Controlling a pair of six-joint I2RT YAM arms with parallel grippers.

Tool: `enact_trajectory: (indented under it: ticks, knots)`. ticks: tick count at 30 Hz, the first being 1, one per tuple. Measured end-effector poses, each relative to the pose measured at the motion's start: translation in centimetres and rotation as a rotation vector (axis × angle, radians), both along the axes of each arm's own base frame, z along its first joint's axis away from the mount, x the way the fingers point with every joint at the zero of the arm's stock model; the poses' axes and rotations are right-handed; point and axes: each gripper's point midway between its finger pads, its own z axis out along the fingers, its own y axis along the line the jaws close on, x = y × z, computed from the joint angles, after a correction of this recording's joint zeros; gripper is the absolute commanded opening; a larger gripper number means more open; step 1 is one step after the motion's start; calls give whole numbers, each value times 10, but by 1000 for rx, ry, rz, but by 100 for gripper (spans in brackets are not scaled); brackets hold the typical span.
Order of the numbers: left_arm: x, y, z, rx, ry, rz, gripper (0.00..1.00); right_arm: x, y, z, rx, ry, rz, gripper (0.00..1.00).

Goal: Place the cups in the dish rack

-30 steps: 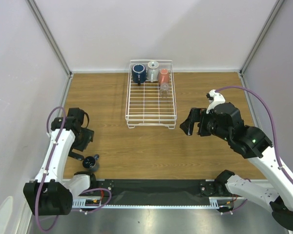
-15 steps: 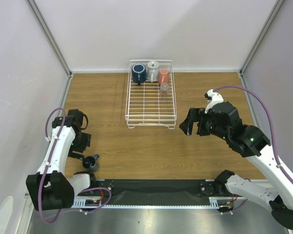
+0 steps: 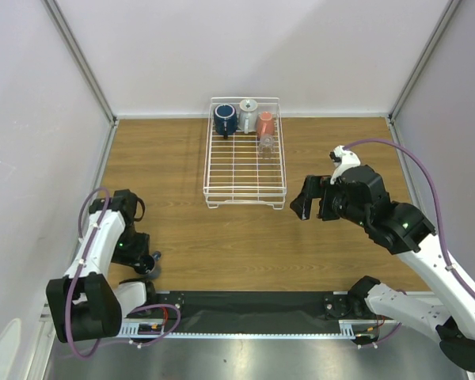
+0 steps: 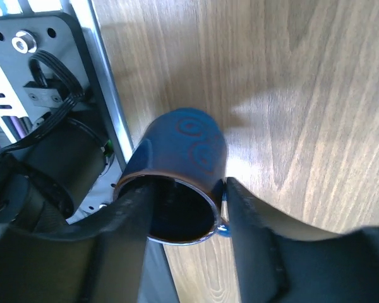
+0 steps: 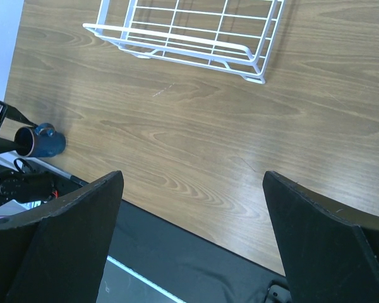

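Note:
The small dark blue cup (image 4: 189, 142) stands upright on the wood near the table's front left edge, also seen in the right wrist view (image 5: 47, 141). My left gripper (image 4: 186, 186) is open with its left finger inside the cup's mouth, the right finger outside by the handle; in the top view it (image 3: 138, 255) covers most of the cup (image 3: 149, 260). The dish rack (image 3: 245, 202) holds the navy mug (image 3: 226, 119), grey mug (image 3: 248, 115), salmon-pink cup (image 3: 265, 123) and glass tumbler (image 3: 266, 144) at its far end. My right gripper (image 3: 307, 207) is open and empty, right of the rack.
The left arm's base plate and cables (image 4: 44, 76) sit right beside the cup. A black mat (image 3: 253, 309) runs along the near edge. The rack's near rail (image 5: 177, 44) shows at the top of the right wrist view.
My left gripper has moved toward the near edge and come down to the dark blue cup. The right arm has barely moved.

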Motion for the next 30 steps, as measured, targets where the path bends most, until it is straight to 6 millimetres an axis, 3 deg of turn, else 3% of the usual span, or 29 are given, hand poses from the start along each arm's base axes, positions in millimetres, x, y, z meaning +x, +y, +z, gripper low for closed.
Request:
enact_trajectory:
  ticks: [2,3,5,8,16,22,27,30]
  knots:
    - [-1,-1,-3,-5,3,5,45,1,0,-1,-2,2,-1,100]
    - [-2,-1,-4,-6,6,7,33,1,0,-1,-2,4,-3,100]
    - [-4,-3,-8,-15,8,16,23,1,1,-2,-1,7,-5,100]
    - [-6,-6,-12,-29,-2,22,0,2,2,-3,-3,12,-6,100]
    - [-4,-5,-7,-31,-37,-1,0,8,9,-10,-19,40,3,100]
    - [45,-6,35,-46,-269,-100,0,9,15,-5,12,36,15,99]
    - [98,-31,85,-143,-648,-252,0,10,23,3,73,33,35,100]
    - [125,-52,130,-202,-962,-345,0,13,29,10,135,47,49,100]
